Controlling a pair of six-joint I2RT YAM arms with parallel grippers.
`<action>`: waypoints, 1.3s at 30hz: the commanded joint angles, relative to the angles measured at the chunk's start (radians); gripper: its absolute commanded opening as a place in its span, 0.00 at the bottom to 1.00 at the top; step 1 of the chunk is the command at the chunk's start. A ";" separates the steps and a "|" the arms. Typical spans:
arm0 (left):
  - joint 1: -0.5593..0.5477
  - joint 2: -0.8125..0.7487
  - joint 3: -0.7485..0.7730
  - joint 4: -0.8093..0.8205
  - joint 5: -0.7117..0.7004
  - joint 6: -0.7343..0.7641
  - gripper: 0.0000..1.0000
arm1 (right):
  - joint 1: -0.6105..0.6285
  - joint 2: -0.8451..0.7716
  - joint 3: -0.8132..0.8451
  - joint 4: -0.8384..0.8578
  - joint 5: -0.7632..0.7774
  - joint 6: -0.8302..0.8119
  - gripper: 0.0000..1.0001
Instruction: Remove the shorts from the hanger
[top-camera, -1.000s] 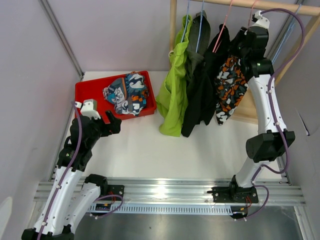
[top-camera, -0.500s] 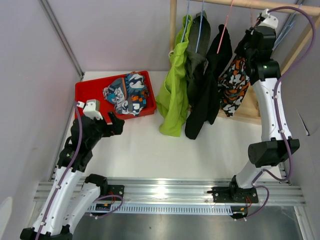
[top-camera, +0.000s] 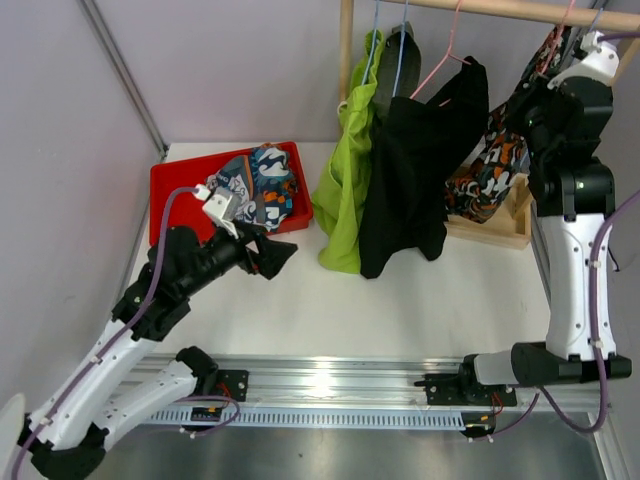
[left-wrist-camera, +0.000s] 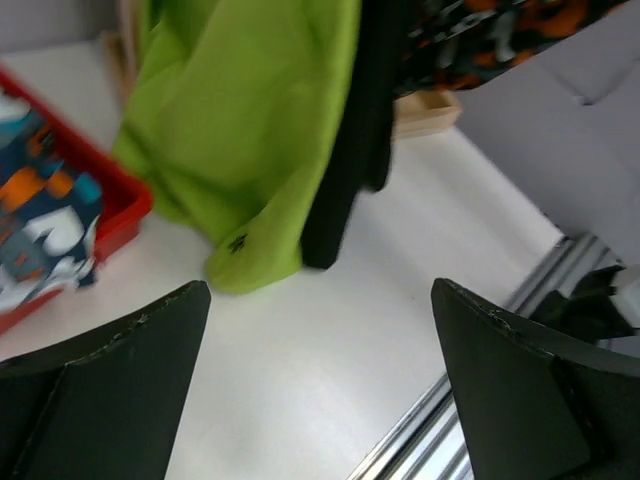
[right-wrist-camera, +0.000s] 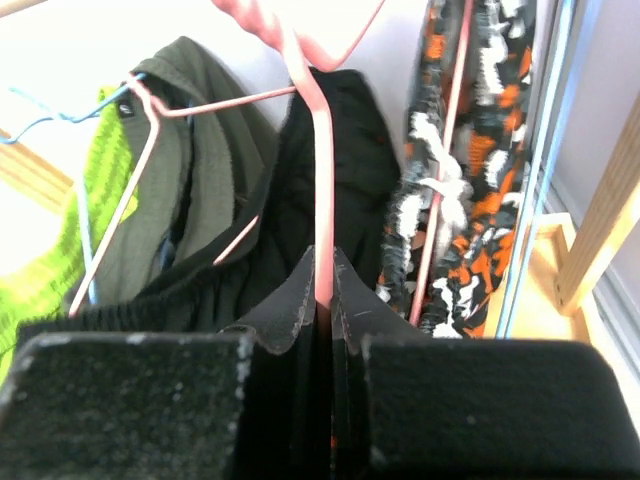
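Lime green shorts, dark grey-olive shorts and black shorts hang from the wooden rail. Orange-black-white patterned shorts hang at the right. My right gripper is high by the rail, shut on the wire of the pink hanger that carries the patterned shorts. The teal-orange-white shorts lie in the red tray. My left gripper is open and empty above the table, facing the lime green shorts.
A wooden post holds the rail at the left. A wooden base frame lies under the patterned shorts. Blue hangers carry the green and olive pairs. A metal mounting rail runs along the near edge.
My right gripper has moved right and up, dragging the pink hanger and the patterned shorts with it. My left arm has reached out to the right, toward the hanging shorts.
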 joint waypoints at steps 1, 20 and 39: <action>-0.176 0.063 0.114 0.176 0.094 0.018 1.00 | 0.022 -0.153 -0.081 0.130 -0.016 0.046 0.00; -0.784 0.655 0.344 0.598 -0.081 0.185 0.99 | 0.102 -0.472 -0.198 -0.044 -0.162 0.253 0.00; -0.887 0.974 0.556 0.737 -0.113 0.172 0.01 | 0.102 -0.555 -0.210 -0.104 -0.274 0.353 0.00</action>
